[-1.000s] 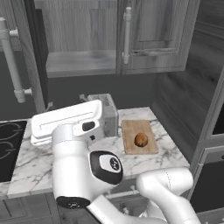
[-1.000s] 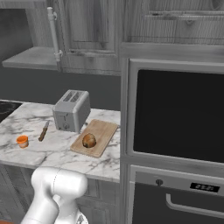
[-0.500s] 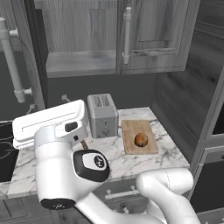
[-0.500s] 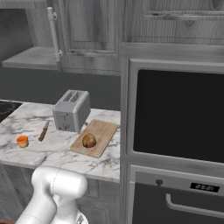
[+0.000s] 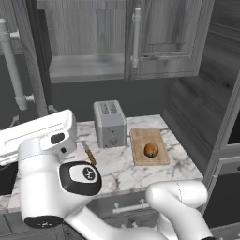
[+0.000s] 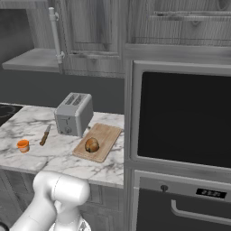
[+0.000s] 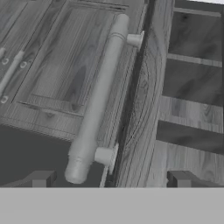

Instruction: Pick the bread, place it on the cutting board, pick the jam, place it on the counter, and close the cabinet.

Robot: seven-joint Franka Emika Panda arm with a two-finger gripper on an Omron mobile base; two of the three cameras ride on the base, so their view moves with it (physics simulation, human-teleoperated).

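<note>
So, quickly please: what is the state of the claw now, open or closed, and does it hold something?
Claw: open and holding nothing; its two tips stand wide apart before the cabinet door's silver bar handle, not touching it.

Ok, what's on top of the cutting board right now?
The bread sits alone on the cutting board, beside the toaster. Whatever lies under the bread is hidden.

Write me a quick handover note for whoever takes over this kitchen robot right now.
Gripper: open, holding nothing, facing the long silver bar handle of the grey wood-grain wall cabinet.
Round brown bread: on the light wooden cutting board. Done.
Small orange jam jar: on the white marble counter, left of the knife and toaster. Done.
Left: the cabinet's left door stands open; close it.
</note>
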